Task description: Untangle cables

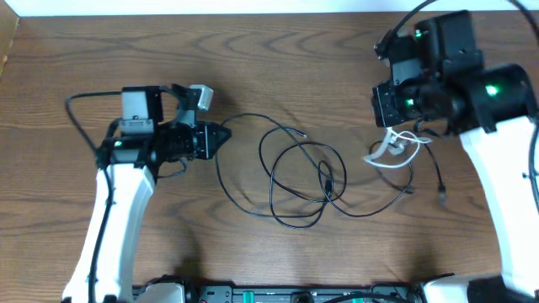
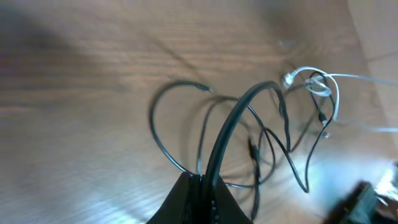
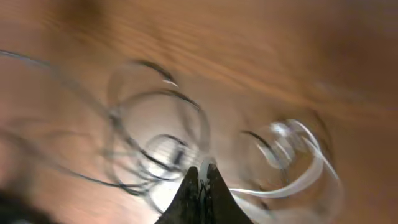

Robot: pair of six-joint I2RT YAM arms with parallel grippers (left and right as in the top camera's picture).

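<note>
Untangling looks barely begun. The thin black cable (image 1: pixel 325 181) lies in overlapping loops at centre frame, stretched left to right and crossing the thin white cable (image 1: pixel 394 150) bunched at right. The left gripper (image 1: pixel 224 135) is clamped on the black cable's left strand. The right gripper (image 3: pixel 202 171) has its fingers together, apparently pinching the white cable.

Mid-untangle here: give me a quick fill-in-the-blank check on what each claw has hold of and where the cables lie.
1. The left claw is ____ on the black cable.
2. The right claw pinches the white cable, not the ____ one.
3. The black cable's loops lie on the table ____ the two arms.
Missing words: shut; black; between.
</note>
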